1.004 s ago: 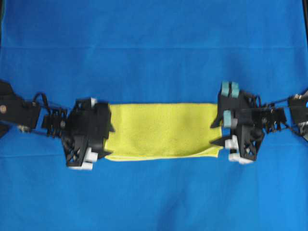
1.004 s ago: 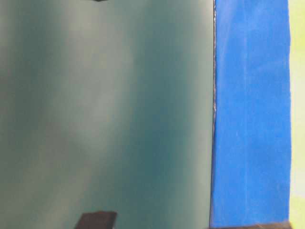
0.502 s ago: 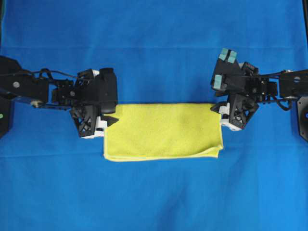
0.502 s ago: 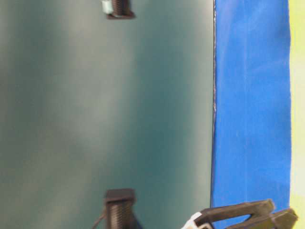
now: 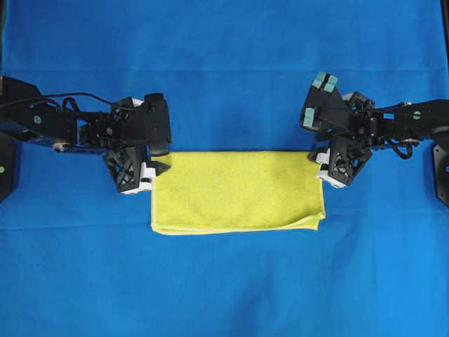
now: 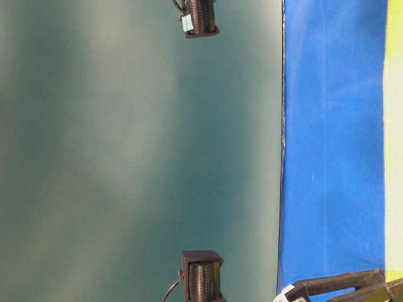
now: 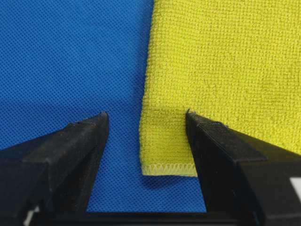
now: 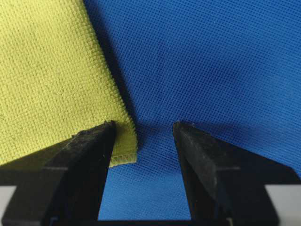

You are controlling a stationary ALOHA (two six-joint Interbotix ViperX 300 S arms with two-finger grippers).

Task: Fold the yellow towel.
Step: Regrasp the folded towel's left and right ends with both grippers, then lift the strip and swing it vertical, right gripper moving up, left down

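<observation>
On the blue cloth (image 5: 224, 70), the yellow towel (image 5: 238, 191) lies flat as a wide, short band, already doubled: along its near long edge two layers show, one a little past the other. Its far long edge runs straight between the two grippers.

At the towel's far left corner sits the left gripper (image 7: 146, 127), jaws well apart and empty. From the left wrist view that corner, with its pale stitched hem, lies between the fingers: one finger (image 7: 70, 150) stands over bare blue cloth just off the towel's side edge, the other over the towel itself. At the towel's far right corner sits the right gripper (image 8: 143, 129), also spread wide and holding nothing; its corner of the towel reaches just under one finger (image 8: 89, 150), while the other stands over blue cloth beside the towel.

Both arms reach in level from the sides, each pointing toward the towel's middle, the right one skewed slightly.

Blue cloth extends broadly beyond the towel's far edge and its near edge. The towel's short edges lie straight, the right one slanting outward a little toward its near corner.
</observation>
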